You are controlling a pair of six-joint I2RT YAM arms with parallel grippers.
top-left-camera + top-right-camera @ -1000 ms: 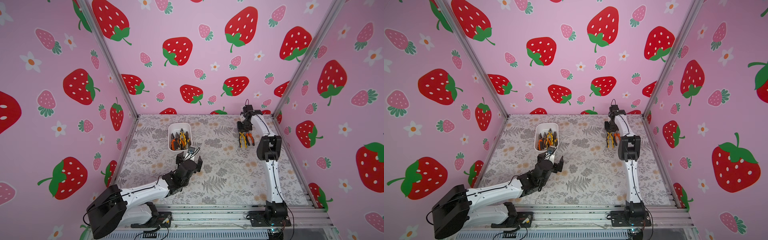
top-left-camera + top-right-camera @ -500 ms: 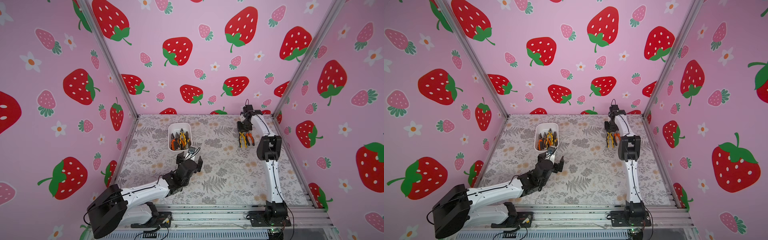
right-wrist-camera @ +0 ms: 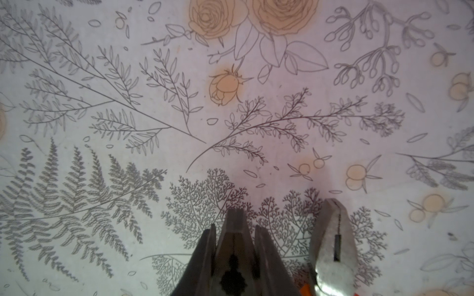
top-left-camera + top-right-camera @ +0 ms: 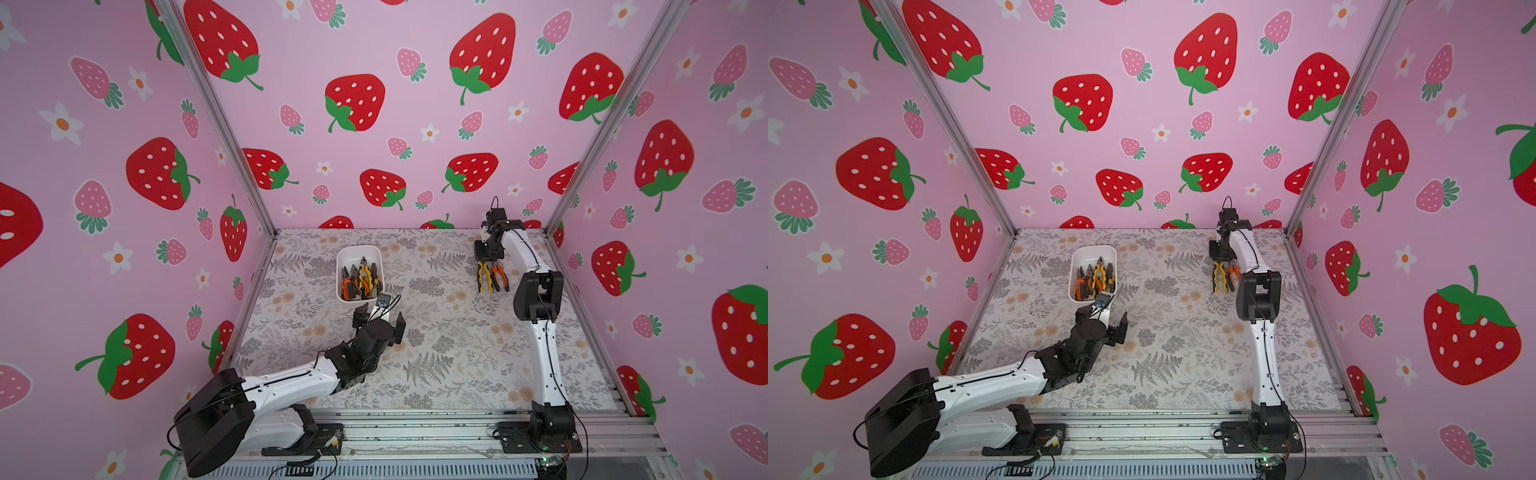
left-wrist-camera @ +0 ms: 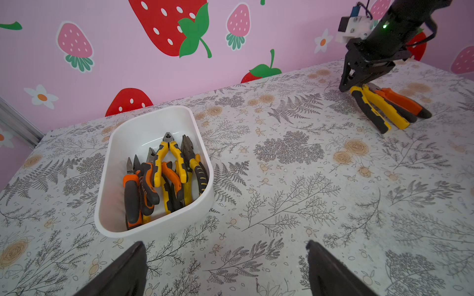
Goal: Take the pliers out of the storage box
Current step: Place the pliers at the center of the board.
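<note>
The storage box [image 5: 136, 138] was white; the pliers [image 5: 159, 164] inside had orange-and-black and yellow-and-black handles. The table [image 5: 282, 210] bore grey ferns and tan roses.

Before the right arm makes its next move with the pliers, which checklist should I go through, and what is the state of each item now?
1. Right pincer shut on the yellow-and-black-handled pliers: ok.
2. These pliers outside the white plastic storage box: ok.
3. Their handles resting on the floral-patterned table: ok.
4. Left pincer open and empty: ok.
5. Box emptied: not ok; a heap of orange and yellow pliers lies inside.
</note>
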